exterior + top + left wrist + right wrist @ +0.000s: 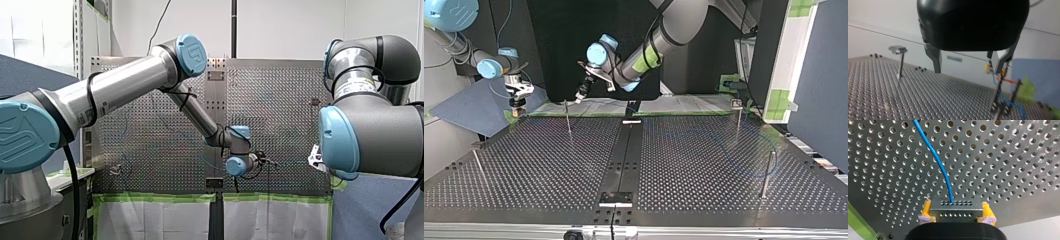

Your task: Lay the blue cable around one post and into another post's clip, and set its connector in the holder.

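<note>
My right gripper (956, 212) is shut on a grey connector block (955, 206), its yellow pads pressed against the block's two ends. The blue cable (935, 157) leaves the connector and runs out over the perforated table (1010, 170). In the top view this gripper (517, 103) hangs over the table's far left corner. My left gripper (967, 67) is open and holds nothing, its metal fingers (935, 60) wide apart. It hovers near a thin post (567, 117) in the top view (581, 92). Ahead of it, blue cable (1008, 102) hangs past dark uprights.
More posts stand on the table: one at the top view's far right (738, 120), one nearer on the right (766, 175) and one at the left edge (479, 165). A flat-topped post (899, 51) shows beside my left gripper. A small bracket (615, 197) sits on the centre rail.
</note>
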Robot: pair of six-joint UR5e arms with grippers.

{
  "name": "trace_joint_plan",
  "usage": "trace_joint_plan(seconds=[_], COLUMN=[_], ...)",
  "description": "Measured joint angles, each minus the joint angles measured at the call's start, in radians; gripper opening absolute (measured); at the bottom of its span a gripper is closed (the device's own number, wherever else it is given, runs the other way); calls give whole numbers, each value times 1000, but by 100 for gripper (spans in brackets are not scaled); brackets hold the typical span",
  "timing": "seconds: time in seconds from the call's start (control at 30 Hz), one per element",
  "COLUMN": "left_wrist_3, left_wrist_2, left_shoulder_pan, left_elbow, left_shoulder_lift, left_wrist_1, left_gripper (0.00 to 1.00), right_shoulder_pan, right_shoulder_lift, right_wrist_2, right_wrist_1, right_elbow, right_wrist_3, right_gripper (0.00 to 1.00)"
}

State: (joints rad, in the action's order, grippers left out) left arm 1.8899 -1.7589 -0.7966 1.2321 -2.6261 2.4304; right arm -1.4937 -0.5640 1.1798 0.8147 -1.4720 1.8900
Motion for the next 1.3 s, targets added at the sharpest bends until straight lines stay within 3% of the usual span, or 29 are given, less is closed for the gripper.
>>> trace_joint_plan(seconds=[0.13, 0.33, 0.67, 1.3], left_wrist_3=[-32, -87, -175, -187], left_wrist_2=[-9, 13, 24, 23], left_shoulder_pan=[1, 1, 2, 0], left_elbow=[-6, -7, -7, -13], left_shoulder_lift=[-4, -5, -5, -5], left_wrist_1=[34, 86, 116, 127], left_gripper=[100, 100, 100, 100], right_shoulder_pan=[0, 0, 0, -2], right_shoulder_lift=[0, 0, 0, 0], right_wrist_2=[0, 0, 0, 0], right_wrist_1=[0, 0, -1, -1], right_elbow=[0, 0, 0, 0], right_wrist_3=[0, 0, 0, 3], right_gripper=[0, 0, 0, 0])
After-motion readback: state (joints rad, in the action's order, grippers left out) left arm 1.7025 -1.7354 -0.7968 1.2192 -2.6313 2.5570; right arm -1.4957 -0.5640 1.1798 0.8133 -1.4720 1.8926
